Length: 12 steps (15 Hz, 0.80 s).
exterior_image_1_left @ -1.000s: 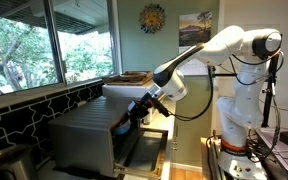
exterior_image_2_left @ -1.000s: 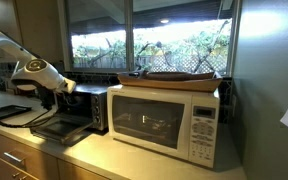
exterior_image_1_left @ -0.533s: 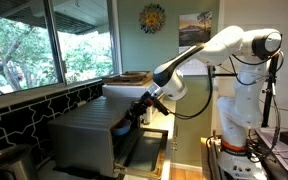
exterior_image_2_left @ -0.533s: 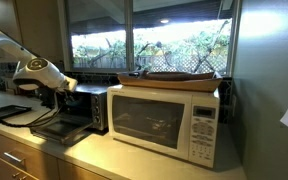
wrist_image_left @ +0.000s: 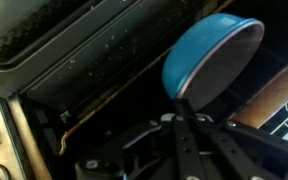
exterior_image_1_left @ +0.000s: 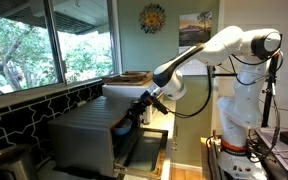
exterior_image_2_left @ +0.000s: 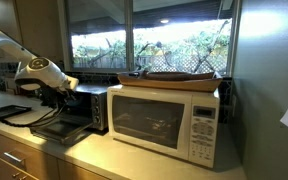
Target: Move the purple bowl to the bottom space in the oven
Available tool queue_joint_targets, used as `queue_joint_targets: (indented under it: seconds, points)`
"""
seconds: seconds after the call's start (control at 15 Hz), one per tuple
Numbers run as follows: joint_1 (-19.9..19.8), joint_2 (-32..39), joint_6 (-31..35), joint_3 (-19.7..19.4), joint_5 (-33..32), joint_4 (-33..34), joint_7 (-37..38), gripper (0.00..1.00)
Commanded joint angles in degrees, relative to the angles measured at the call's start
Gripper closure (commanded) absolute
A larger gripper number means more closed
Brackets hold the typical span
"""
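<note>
Currently held: bowl (wrist_image_left: 209,55), blue-looking in the wrist view, roughly upright, with the gripper (wrist_image_left: 181,100) pinched onto its rim.
Place: at the oven's (wrist_image_left: 84,85) open front, dark cavity behind.
Handling: probably light, rigid and smooth; a rim pinch may let it swivel.

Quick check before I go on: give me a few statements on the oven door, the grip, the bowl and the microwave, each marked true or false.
1. The oven has its door folded down open. True.
2. The gripper is shut on the bowl at its rim. True.
3. The bowl lies flat on an oven shelf. False: the wrist view shows it held by the gripper.
4. The white microwave has its door open. False: the door is closed.
5. The gripper hangs above the microwave. False: it is at the oven's open front in both exterior views.
</note>
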Motion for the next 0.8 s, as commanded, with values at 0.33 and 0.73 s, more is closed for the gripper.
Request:
queue_joint_targets:
  seconds: [0.33, 0.73]
  points:
    - [0.9, -3.3, -3.3, -1.9, 2.0, 0.2, -1.6, 1.0]
    - [2.6, -6.1, -6.0, -4.1, 9.5, 0.6, -6.3, 1.0]
